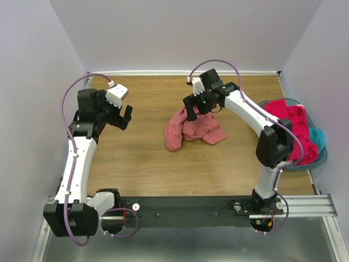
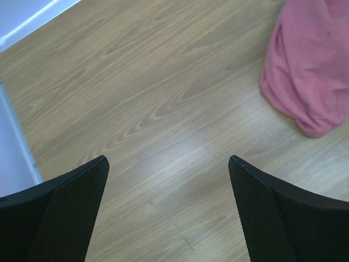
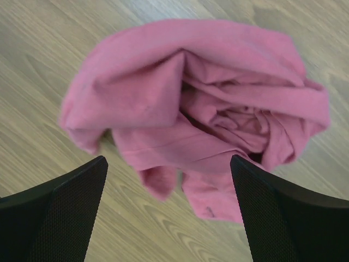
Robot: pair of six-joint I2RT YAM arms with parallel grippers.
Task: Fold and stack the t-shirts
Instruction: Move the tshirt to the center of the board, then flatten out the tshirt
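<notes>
A salmon-pink t-shirt (image 1: 192, 130) lies crumpled in a heap on the wooden table, near its middle. It fills the right wrist view (image 3: 202, 109) and shows at the top right of the left wrist view (image 2: 311, 71). My right gripper (image 1: 196, 109) is open and empty, just above the heap's far edge. My left gripper (image 1: 123, 116) is open and empty over bare table to the left of the shirt. A magenta-red t-shirt (image 1: 292, 125) and a teal one (image 1: 318, 137) lie in the basket at the right.
A round teal plastic basket (image 1: 322, 158) sits at the table's right edge, behind the right arm's elbow. Grey walls close the table on the left, back and right. A white strip runs along the back edge (image 1: 163, 72).
</notes>
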